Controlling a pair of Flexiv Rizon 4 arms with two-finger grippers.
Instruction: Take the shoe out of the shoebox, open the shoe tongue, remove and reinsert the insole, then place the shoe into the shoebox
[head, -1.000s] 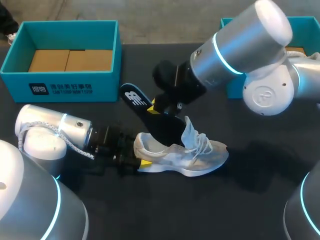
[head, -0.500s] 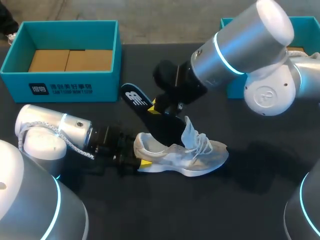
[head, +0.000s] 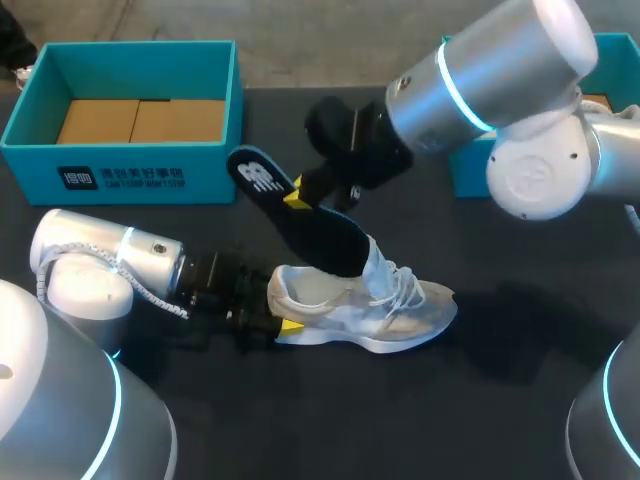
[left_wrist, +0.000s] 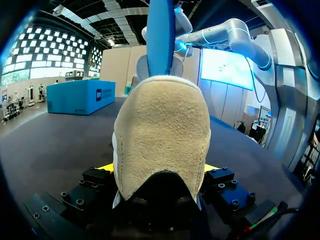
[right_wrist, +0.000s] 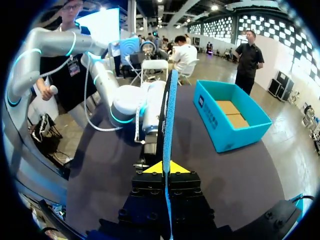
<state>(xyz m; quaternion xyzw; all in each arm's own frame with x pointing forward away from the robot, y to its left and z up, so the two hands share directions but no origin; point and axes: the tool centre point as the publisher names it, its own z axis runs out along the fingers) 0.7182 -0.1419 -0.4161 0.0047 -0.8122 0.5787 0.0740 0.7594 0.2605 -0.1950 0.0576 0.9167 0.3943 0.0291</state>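
1. Left tool (head: 275, 316): at the heel of the shoe (head: 365, 315), closed on it from both sides, holding the shoe upright on its sole on the table (head: 500, 400).
2. Insole (head: 305, 220): dark, slanting up out of the shoe's mouth, just behind the raised tongue (head: 378, 262). It has risen over the last second, its heel end now higher and further from the shoe. Only the toe end stays at the opening, so removal looks nearly complete and lifting it fully clear comes next.
3. Right tool (head: 296, 197): above the shoe's heel, pinched tight on the insole's upper part.
4. Shoebox (head: 130, 165): beyond the shoe, well apart, open.
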